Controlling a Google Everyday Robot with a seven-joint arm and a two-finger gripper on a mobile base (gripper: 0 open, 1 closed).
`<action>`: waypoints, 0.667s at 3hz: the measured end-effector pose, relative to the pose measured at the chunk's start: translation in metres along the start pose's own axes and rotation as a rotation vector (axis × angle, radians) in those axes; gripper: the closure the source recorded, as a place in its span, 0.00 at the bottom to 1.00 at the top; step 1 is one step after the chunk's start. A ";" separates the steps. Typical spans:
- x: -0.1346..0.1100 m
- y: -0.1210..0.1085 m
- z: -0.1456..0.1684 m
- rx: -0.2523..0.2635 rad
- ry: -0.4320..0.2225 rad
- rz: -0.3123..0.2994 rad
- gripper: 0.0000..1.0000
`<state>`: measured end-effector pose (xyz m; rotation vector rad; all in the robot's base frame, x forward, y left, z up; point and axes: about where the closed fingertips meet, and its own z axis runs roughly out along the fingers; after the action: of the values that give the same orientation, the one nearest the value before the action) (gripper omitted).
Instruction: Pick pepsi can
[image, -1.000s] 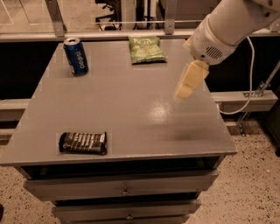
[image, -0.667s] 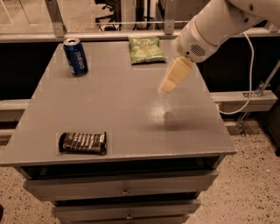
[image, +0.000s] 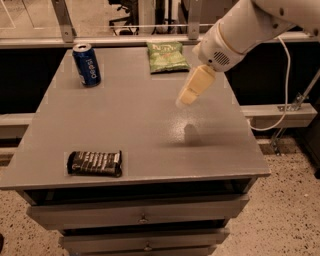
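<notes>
pepsi can (image: 86, 64), white "pepsi" lettering, stands far-left on the table (image: 140, 135); gripper (image: 186, 97) hovers well apart, opening cannot be told.

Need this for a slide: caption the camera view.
Gripper hovers over the table, right of centre, apart from the upright pepsi can at its far-left corner.

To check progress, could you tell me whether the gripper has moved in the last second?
Yes: the gripper has shifted left, nearer the green chip bag.
</notes>
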<state>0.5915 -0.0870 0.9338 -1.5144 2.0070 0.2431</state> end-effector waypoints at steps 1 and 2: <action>-0.020 -0.011 0.031 -0.011 -0.072 0.019 0.00; -0.064 -0.030 0.093 -0.034 -0.219 0.062 0.00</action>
<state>0.6625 -0.0002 0.9018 -1.3829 1.8856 0.4506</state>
